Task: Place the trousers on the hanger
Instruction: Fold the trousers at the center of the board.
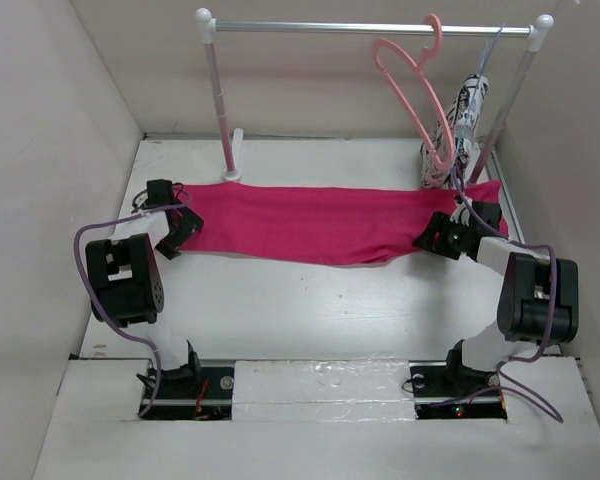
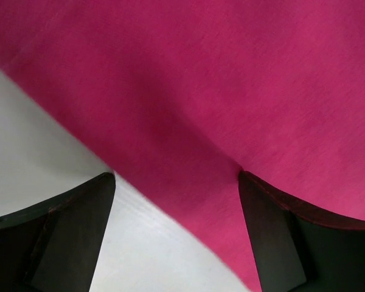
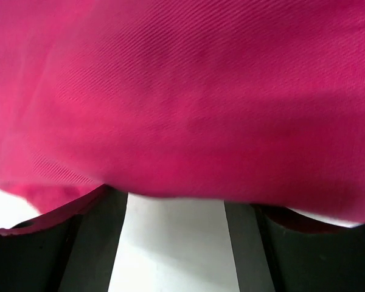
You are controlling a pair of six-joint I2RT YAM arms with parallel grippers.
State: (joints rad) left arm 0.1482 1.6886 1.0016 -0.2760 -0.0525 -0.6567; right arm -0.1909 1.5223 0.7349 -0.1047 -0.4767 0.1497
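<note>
The magenta-pink trousers (image 1: 330, 222) lie flat in a long strip across the white table. The salmon-pink hanger (image 1: 412, 85) hangs by its hook from the rail at the back right, with nothing on it. My left gripper (image 1: 177, 226) is at the strip's left end. In the left wrist view it (image 2: 176, 176) stands open, and the fabric's edge (image 2: 231, 109) runs slantwise between its fingers (image 2: 67, 231). My right gripper (image 1: 438, 236) is at the right end's near edge. It (image 3: 176, 201) is open too, with the cloth (image 3: 182, 97) lying over its fingertips and bare table between them.
A metal rail (image 1: 370, 28) on two white posts spans the back. A light-blue wire hanger (image 1: 490, 50) carries a white garment with black print (image 1: 462, 118) near the right post. The left post's foot (image 1: 230, 160) stands just behind the trousers. Side walls close in the table.
</note>
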